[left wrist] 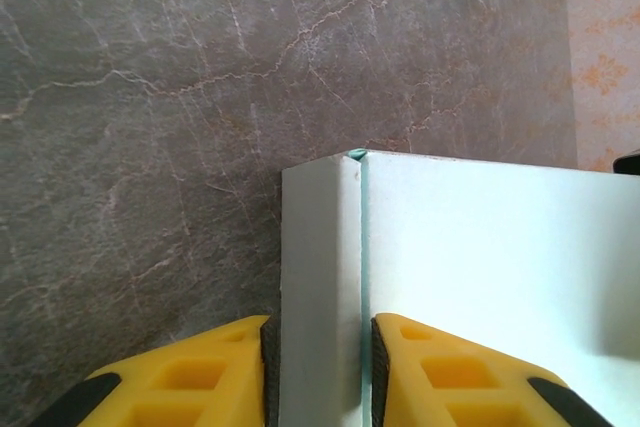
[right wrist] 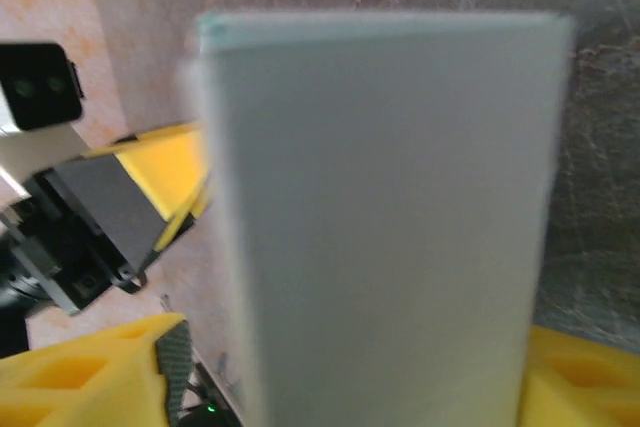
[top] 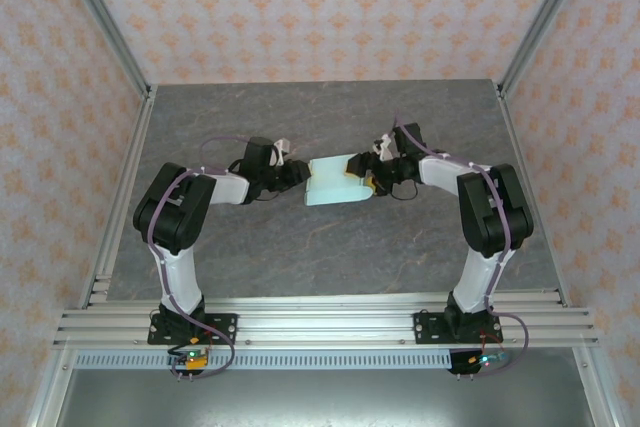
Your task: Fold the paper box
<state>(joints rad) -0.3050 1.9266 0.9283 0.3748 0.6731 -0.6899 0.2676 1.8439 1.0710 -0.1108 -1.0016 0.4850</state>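
Orange-patterned walls close in a grey marbled bench, and the paper box lies at its middle, between the two arms. Left gripper is clamped on a narrow side panel of the box, a yellow finger on each side of that strip. Right gripper stands with its jaws apart astride the opposite end; a gap shows beside one finger, so it does not look clamped. I judge the card light, thin and easily creased: it should bend readily along its scored lines but buckle if squeezed across a broad face. Smooth card may also slide on the bench. The best hold is near a fold or on a narrow wall.
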